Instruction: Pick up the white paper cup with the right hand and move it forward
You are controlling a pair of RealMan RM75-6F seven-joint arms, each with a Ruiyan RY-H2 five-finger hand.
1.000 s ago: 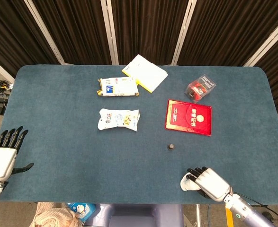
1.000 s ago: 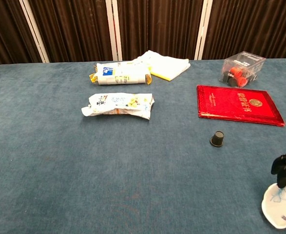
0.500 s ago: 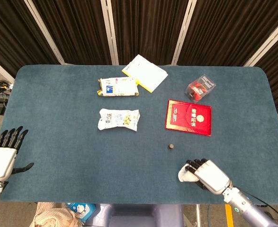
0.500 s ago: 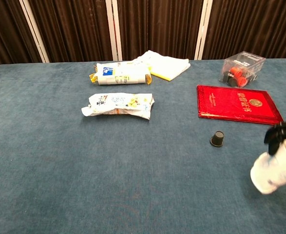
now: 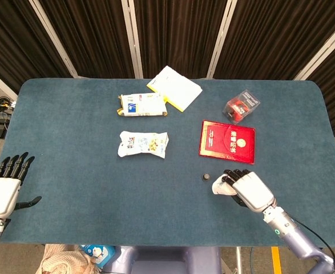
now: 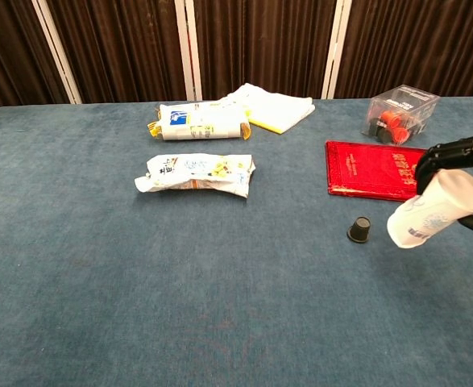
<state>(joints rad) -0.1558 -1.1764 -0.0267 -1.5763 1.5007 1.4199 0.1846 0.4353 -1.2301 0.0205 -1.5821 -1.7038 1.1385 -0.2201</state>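
Note:
My right hand grips the white paper cup and holds it tilted above the table, its closed end pointing down and left. From the head camera only a small white part of the cup shows past the fingers. The cup hangs just right of a small black cap and near the front edge of the red booklet. My left hand stays off the table's left front corner, fingers spread and holding nothing.
A white snack bag lies mid-table, a second packet and a white and yellow pad behind it. A clear box with red parts sits at the back right.
My right hand has lifted the cup from the table's front right edge and carried it forward, up beside the black cap. The left hand has not moved.

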